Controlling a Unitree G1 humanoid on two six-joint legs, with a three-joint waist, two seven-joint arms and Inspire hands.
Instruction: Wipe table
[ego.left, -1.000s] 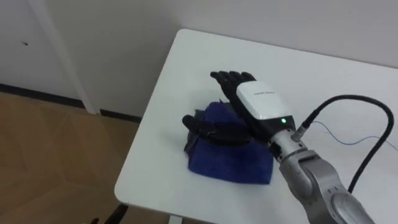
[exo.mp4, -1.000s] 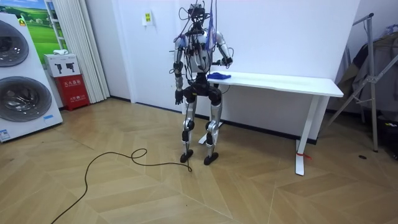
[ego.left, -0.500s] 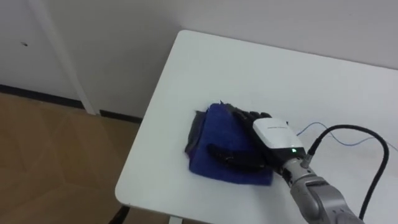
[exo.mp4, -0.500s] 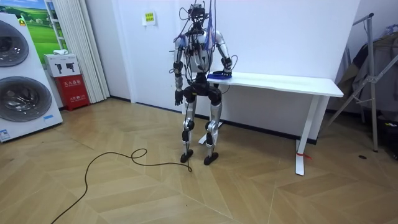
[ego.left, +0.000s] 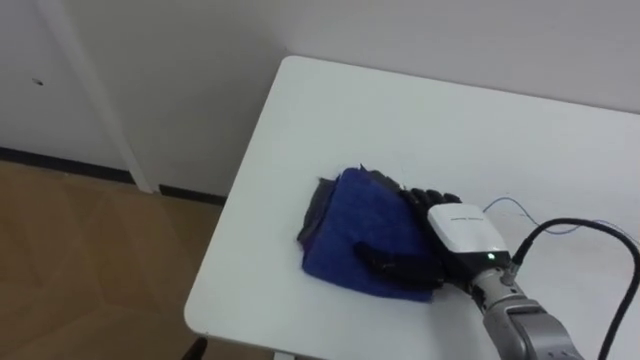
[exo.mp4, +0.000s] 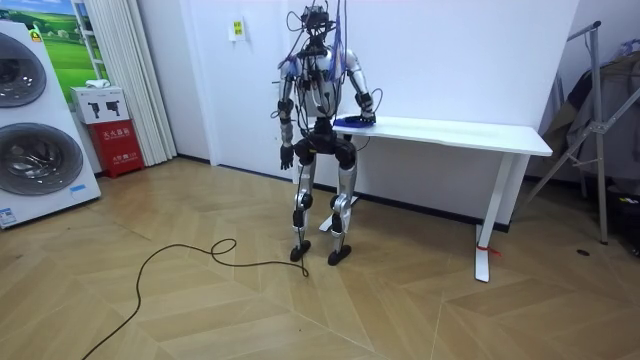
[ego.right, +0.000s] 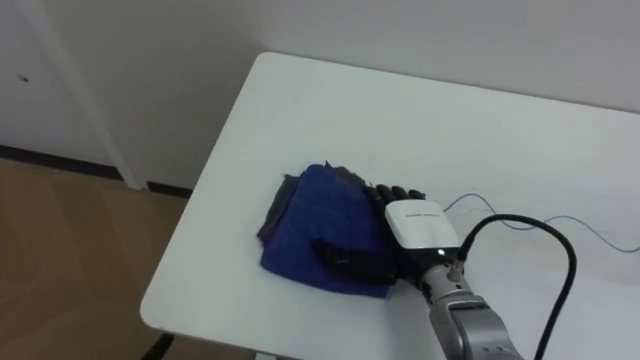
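1 folded dark-blue terry cloth (ego.left: 350, 225) lies on the white rectangular table (ego.left: 400, 110), right beside the black fingers (ego.left: 425, 197) of the robot's right hand (ego.left: 462, 232). They rest nearly straight and flat at its right edge, the thumb stretched along its near edge, gripping nothing, and most of the cloth spreads to the left of the fingers toward the table's corner. It looks soft, light and limp, likely to bunch if pushed by an edge, so pressing down nearer its middle, just left of the fingers, seems the surest hold; the left hand (exo.mp4: 287, 155) hangs by the hip.
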